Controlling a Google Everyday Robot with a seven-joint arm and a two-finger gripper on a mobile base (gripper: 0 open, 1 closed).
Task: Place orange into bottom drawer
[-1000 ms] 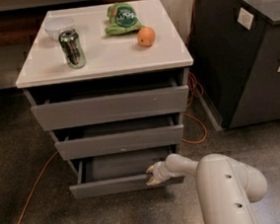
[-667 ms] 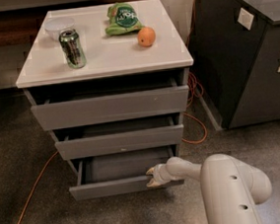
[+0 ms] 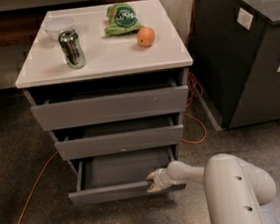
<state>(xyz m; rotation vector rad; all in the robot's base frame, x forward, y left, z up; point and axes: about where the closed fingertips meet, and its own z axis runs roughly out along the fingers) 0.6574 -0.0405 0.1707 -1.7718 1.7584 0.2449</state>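
Note:
The orange (image 3: 145,36) rests on the white top of the cabinet (image 3: 105,58), near its right side, just in front of a green snack bag (image 3: 122,18). The bottom drawer (image 3: 119,191) is pulled out and its shallow grey box is empty. My gripper (image 3: 152,180) sits at the right end of that drawer's front edge, touching its top lip. The arm (image 3: 233,184) reaches in from the lower right.
A drinks can (image 3: 71,48) and a clear bowl (image 3: 58,26) stand on the left of the top. The top and middle drawers sit slightly ajar. A dark bin (image 3: 253,48) stands to the right. An orange cable (image 3: 33,188) runs across the floor.
The arm has shifted slightly, with the gripper still at the bottom drawer's front edge. The drawer looks a little further out than before. The orange has not moved.

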